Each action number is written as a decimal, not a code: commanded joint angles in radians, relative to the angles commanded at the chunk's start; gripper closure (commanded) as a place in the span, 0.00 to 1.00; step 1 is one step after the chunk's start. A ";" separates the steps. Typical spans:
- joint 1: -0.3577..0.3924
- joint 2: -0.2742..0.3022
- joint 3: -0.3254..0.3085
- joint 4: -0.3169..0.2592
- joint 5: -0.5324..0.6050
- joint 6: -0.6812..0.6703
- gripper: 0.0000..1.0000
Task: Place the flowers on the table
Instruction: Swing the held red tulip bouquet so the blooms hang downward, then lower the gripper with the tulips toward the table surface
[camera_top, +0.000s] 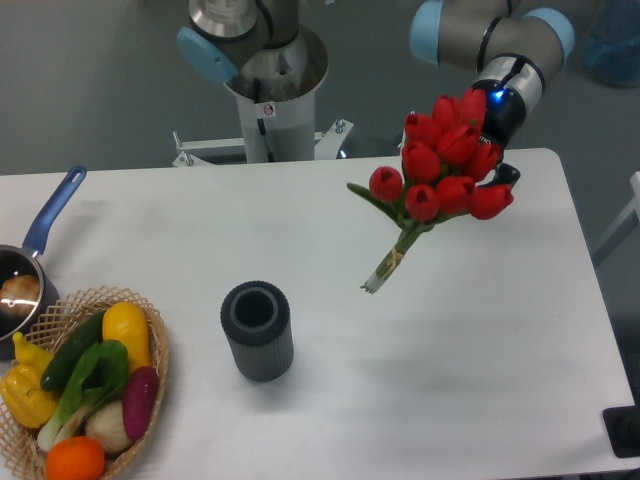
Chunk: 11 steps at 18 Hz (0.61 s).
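- Red tulip heads mark the flowers (445, 165), which hang in the air above the right half of the white bench (480, 340), stems slanting down and to the left with the cut ends clear of the surface.
- The gripper (497, 178) sits behind the blooms and is mostly hidden by them; it is evidently clamped on the bunch, though where exactly the fingers bite cannot be seen.
- The step in hand looks like the carry toward a set-down spot; nothing has touched the bench yet.
- A good placement would lower the bunch at a shallow tilt so the stem ends meet the bench first, then lay the heads down gently.
- The bare stretch to the right of the grey cylinder (257, 331) seems the safest target, well apart from it and from the wicker basket (150, 390).
- Releasing only once the bunch rests on the bench would avoid a drop and a roll toward the edge.
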 joint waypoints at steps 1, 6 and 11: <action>0.000 -0.002 0.008 0.000 0.011 -0.017 0.58; -0.003 0.017 0.032 -0.002 0.181 -0.040 0.58; -0.003 0.041 0.043 -0.002 0.330 -0.062 0.57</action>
